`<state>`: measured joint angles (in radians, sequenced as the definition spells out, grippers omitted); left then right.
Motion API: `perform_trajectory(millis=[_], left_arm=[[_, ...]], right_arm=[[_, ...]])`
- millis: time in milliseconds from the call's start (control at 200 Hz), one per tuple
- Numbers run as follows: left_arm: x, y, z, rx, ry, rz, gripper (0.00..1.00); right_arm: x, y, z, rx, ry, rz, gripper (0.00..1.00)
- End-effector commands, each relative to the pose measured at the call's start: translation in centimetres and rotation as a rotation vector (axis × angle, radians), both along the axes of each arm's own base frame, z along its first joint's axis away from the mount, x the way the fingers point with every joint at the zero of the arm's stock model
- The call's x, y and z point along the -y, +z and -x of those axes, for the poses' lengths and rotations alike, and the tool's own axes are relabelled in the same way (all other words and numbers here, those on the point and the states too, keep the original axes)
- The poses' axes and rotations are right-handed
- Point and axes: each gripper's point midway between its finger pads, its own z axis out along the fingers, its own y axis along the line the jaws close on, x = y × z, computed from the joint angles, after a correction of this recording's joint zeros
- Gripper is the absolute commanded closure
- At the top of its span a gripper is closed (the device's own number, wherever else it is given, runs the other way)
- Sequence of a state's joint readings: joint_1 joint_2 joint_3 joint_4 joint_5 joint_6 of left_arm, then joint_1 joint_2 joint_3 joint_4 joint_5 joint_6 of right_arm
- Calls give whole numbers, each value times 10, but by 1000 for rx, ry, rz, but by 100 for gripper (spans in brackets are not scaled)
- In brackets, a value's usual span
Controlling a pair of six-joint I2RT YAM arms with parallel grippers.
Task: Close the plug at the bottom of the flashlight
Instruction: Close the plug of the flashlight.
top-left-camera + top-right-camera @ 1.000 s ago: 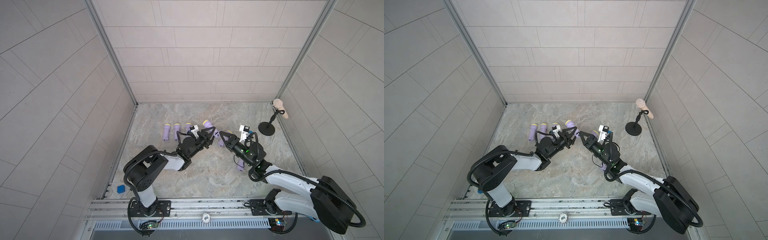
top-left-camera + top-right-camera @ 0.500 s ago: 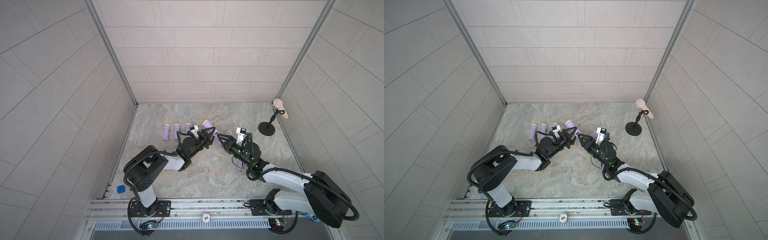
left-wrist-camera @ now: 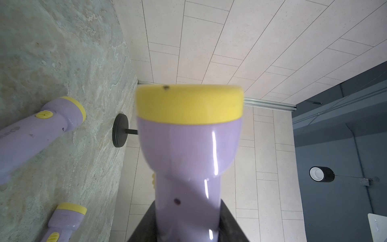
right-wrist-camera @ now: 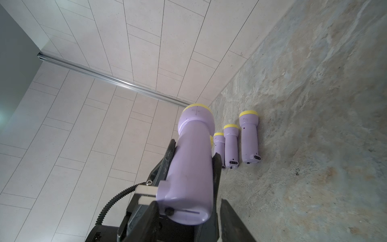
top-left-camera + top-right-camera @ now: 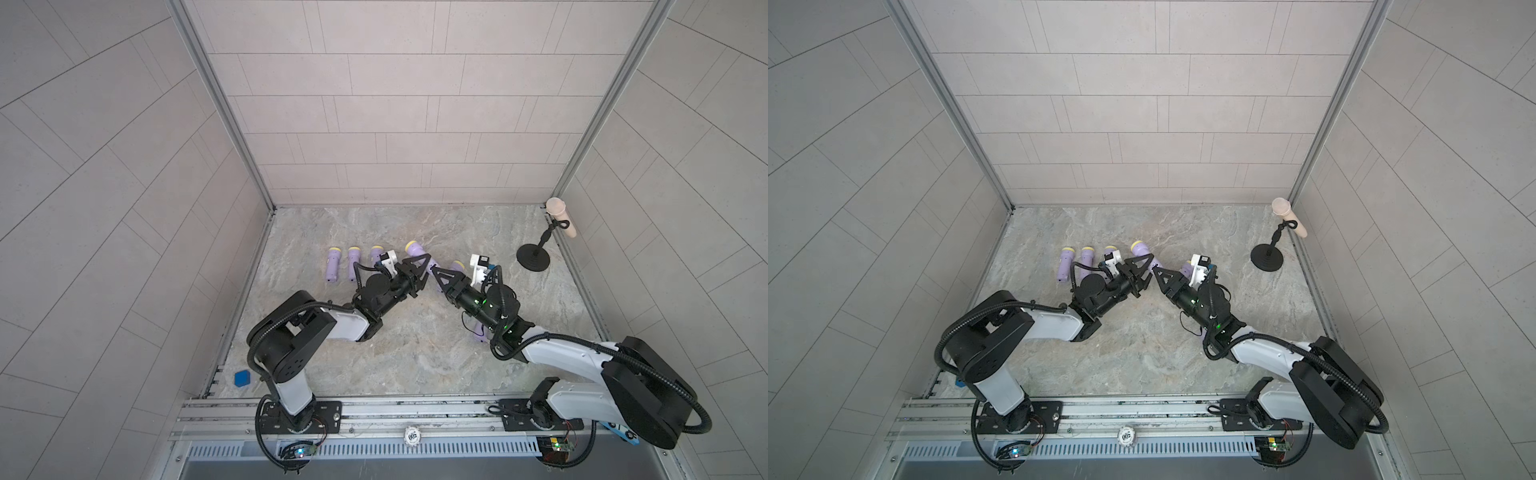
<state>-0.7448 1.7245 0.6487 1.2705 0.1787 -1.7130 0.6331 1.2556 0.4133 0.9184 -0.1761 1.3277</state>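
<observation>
Left wrist view has the flashlight [image 3: 188, 150] large in its lower middle. Its purple handle sits in the left gripper [image 5: 420, 272], whose fingers [image 3: 144, 230] are pressed onto it from either side, and its yellow head points out past the fingertips. The table [image 3: 62, 62] stands like a wall along one edge of that picture, so the wrist is rolled onto its side.

In both top views the left arm [image 5: 345, 326] reaches forward from its base on the rail [image 5: 395, 405]. Its elbow is low and its forearm angles in toward the other arm, with the flashlight held clear of the table. The right arm [image 5: 561, 357] lies long and low, slanting in to meet it, and the two grippers stand tip to tip.

The right gripper [image 5: 438, 279] has its jaws parted around the flashlight's butt end [image 4: 188, 213]. In the right wrist view one finger [image 4: 149, 211] lies against the side of the butt by a small dark knob [image 4: 169, 211], while the other [image 4: 229, 220] stands a little off it. Whether the plug there is closed I cannot tell.

On the left gripper's outer side, away from the right one, three more flashlights [image 4: 231, 144] lie in a row on the table with their yellow heads toward the back wall. Another flashlight [image 5: 458, 264] lies beneath the right gripper's wrist. A black stand [image 5: 533, 259] sits off the right gripper's outer side.
</observation>
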Motion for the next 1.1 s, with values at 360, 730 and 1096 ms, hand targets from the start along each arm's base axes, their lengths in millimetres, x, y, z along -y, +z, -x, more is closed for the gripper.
perform_trajectory(millis=[360, 730, 1096], left_arm=[[4, 22, 6, 41, -32, 63, 100], [6, 21, 6, 37, -35, 66, 100], [9, 24, 7, 44, -45, 70, 100]], right_arm=[[-3, 17, -5, 46, -7, -41, 63], [-2, 26, -2, 71, -2, -73, 63], [-5, 19, -6, 52, -4, -57, 65]])
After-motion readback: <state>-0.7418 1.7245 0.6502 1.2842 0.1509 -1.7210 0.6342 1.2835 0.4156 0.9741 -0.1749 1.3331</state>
